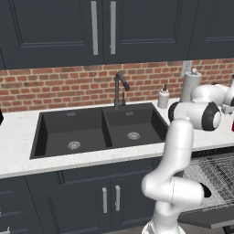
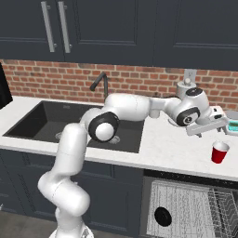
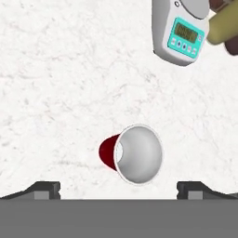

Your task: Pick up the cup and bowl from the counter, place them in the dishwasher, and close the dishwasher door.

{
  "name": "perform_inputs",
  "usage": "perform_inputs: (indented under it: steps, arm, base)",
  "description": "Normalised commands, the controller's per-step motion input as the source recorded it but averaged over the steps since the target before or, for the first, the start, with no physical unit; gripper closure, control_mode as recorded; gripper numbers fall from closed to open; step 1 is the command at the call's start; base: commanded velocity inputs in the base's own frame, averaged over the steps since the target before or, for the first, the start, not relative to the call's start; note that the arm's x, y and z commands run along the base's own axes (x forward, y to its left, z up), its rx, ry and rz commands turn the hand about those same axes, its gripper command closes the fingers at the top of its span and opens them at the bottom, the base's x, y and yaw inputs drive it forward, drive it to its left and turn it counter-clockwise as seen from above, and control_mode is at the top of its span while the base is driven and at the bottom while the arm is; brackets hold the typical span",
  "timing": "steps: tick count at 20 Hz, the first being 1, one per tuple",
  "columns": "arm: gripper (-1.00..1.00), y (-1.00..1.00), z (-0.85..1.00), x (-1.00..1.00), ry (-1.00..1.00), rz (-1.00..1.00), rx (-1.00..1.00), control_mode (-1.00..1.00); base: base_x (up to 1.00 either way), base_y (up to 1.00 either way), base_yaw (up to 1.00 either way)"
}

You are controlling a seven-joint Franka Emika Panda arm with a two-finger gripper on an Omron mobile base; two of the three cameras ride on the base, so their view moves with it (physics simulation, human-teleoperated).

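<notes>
Counter [image 2: 167,148]: cup [image 3: 132,154] stands clear, open claw [image 3: 118,188] above.

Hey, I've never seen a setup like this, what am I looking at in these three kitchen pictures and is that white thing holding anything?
It is a rendered kitchen with a white robot arm on a base that can drive. Two pictures come from cameras behind the arm, to its left and right. The third looks down from the hand itself. The gripper hangs open above a red cup standing on the white counter, and holds nothing. In the hand view the cup sits between the fingertips, with a small kitchen scale beyond it. To the side is a black double sink. Below the counter, the dishwasher's wire rack is pulled out.
</notes>
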Motion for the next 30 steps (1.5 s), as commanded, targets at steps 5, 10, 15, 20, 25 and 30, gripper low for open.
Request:
perform_inputs:
  steps: [5, 10, 15, 20, 25, 30]
  arm:
    - [-1.00, -0.13, -0.23, 0.17, 0.04, 0.00, 0.00, -1.00]
    - [-1.00, -0.06, -0.12, 0.01, 0.00, 0.00, 0.00, -1.00]
    - [-1.00, 0.03, -0.27, 0.00, 0.06, 0.00, 0.00, -1.00]
    - [-1.00, 0.04, -0.34, -0.04, 0.02, 0.00, 0.00, -1.00]
    - [-1.00, 0.01, -0.26, -0.01, 0.00, 0.00, 0.00, -1.00]
    - [-1.00, -0.12, -0.07, 0.00, 0.00, 0.00, 0.00, -1.00]
  base:
    - [0.00, 0.00, 0.00]
    - [0.00, 0.00, 0.00]
    - [0.00, 0.00, 0.00]
    - [0.00, 0.00, 0.00]
    - [0.00, 0.00, 0.00]
    - [0.00, 0.00, 0.00]
